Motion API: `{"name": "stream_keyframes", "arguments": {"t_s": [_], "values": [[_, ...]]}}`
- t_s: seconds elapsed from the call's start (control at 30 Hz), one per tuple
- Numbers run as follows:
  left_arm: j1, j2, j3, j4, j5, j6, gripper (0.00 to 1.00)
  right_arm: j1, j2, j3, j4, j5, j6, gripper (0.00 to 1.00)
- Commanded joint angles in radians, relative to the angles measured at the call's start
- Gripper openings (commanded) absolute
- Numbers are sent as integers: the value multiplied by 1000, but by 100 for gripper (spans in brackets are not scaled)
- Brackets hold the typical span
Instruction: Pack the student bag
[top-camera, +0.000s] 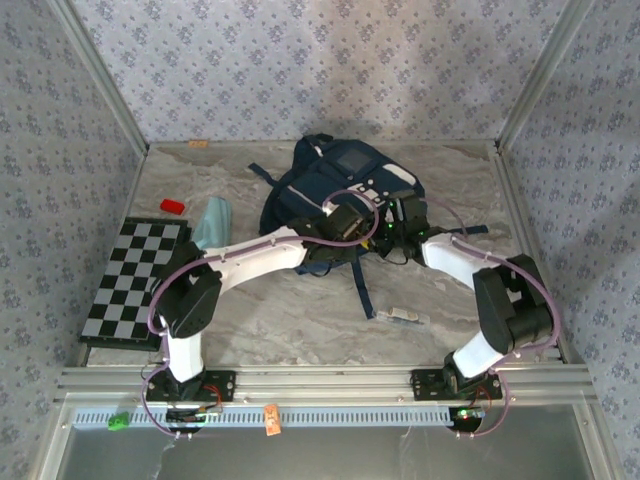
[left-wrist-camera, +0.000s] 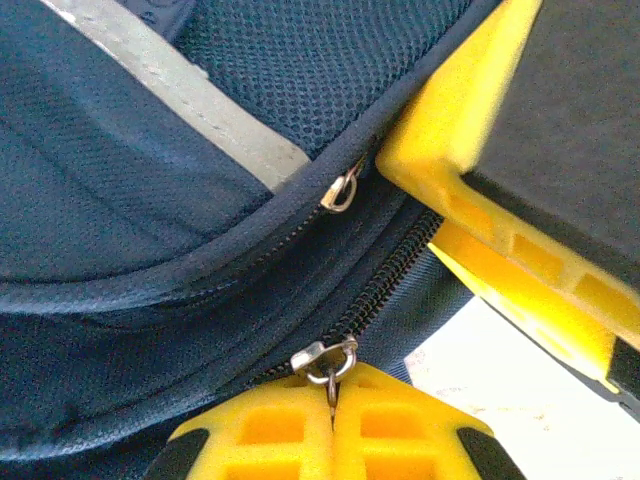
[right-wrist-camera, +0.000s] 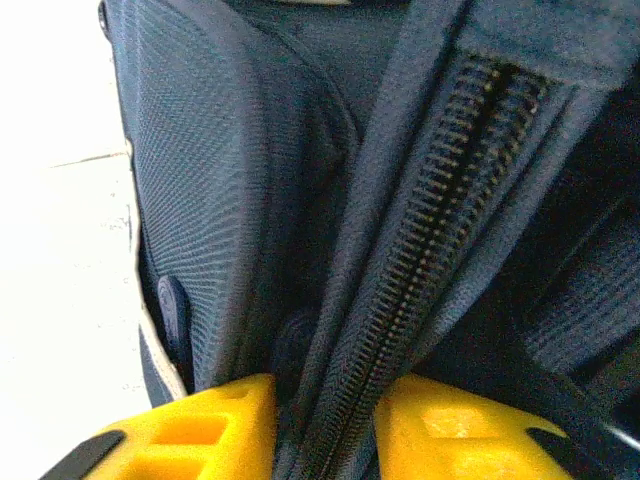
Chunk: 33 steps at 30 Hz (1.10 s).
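Left wrist, left gripper (left-wrist-camera: 333, 392) pinching zipper pull (left-wrist-camera: 324, 357), right wrist, right gripper (right-wrist-camera: 325, 405) narrow, clamping student bag (right-wrist-camera: 200, 200) seam

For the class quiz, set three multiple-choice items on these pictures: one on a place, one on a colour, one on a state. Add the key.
1. Where does the checkerboard lie?
A) left of the student bag
B) on top of the bag
C) right of the bag

2. What colour is the small block behind the checkerboard?
A) white
B) red
C) black

3. How is the left pincer?
A) wide open in the air
B) holding the checkerboard
C) shut on a zip pull

Key: 1 A, the top view shows it at far left, with the bag at centre. 2 B, it is plainly red. 3 C, its yellow fingers meet with the pull's tab between them.
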Motion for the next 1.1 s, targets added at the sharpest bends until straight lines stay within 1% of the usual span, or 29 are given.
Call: {"name": "stream_keyframes", "arguments": {"t_s": [0.0,0.1,0.23,0.33,0.4,0.53,0.6,0.7,0.77,0.8,0.9,0.97,1.03,1.07], "values": [[-1,-52,-8,6,26,32,0,-2,26,30,20,44,-16,21],[3,-80,-41,6,17,54,0,-19,10,22,12,42,-51,11],[31,-134,-107,4,13,109,0,-60,-17,37,-66,19,-125,0],[58,-185,-163,-7,-14,176,0,-101,-30,48,-102,-27,-166,0],[88,-214,-200,-3,1,211,0,-125,-33,59,-117,-61,-194,0],[161,-259,-258,2,15,288,0,-158,-46,107,-226,-95,-290,0],[197,-271,-281,19,26,330,0,-175,-55,111,-256,-108,-320,0],[223,-262,-284,14,25,385,0,-224,-45,140,-288,-184,-364,0],[223,-258,-285,15,31,404,0,-257,-36,186,-366,-190,-421,0],[223,-257,-284,16,51,398,0,-276,-37,202,-390,-180,-444,0],[199,-249,-278,64,173,322,0,-334,-8,258,-416,-172,-479,0],[138,-229,-245,110,212,266,0,-362,37,311,-427,-191,-483,0],[52,-192,-171,129,162,230,0,-379,91,404,-432,-222,-481,0],[24,-170,-133,133,146,212,0,-382,106,431,-439,-229,-482,7]]}}
